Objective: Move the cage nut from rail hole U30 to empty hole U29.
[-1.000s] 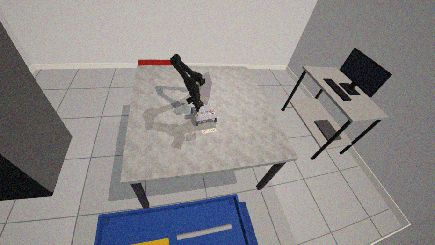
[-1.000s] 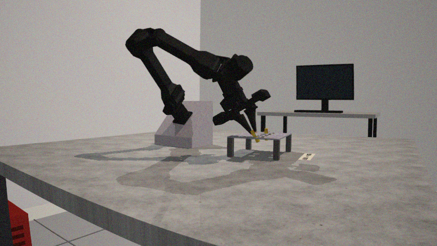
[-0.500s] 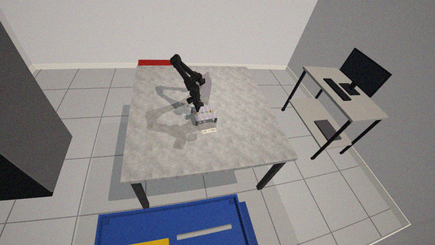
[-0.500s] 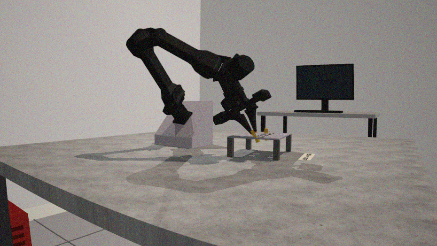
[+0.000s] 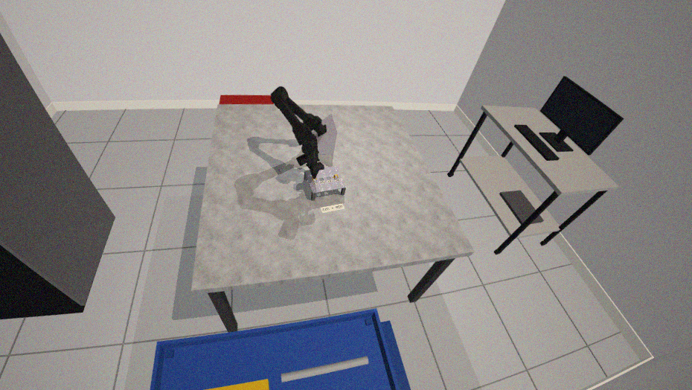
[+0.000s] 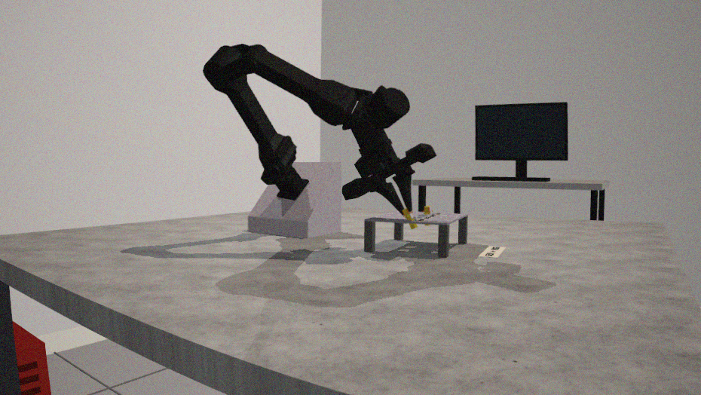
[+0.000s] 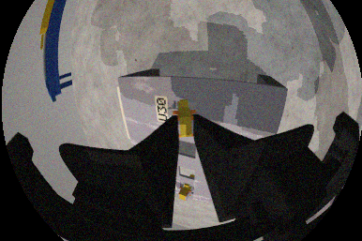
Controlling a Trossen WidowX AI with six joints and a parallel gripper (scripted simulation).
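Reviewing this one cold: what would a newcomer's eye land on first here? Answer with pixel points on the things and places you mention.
Probably the black arm (image 5: pixel 305 132) (image 6: pixel 289 80), bent high over the pale table (image 5: pixel 357 232) (image 6: pixel 258 338). Next, the yellow cage nut (image 6: pixel 409 218) (image 7: pixel 186 121) between its gripper's (image 5: pixel 315 176) (image 6: pixel 408 210) (image 7: pixel 186 117) fingers beside the U30 label (image 7: pixel 161 109), and the dark monitor (image 5: pixel 581 114) (image 6: pixel 521 130) on the desk behind in the exterior view.
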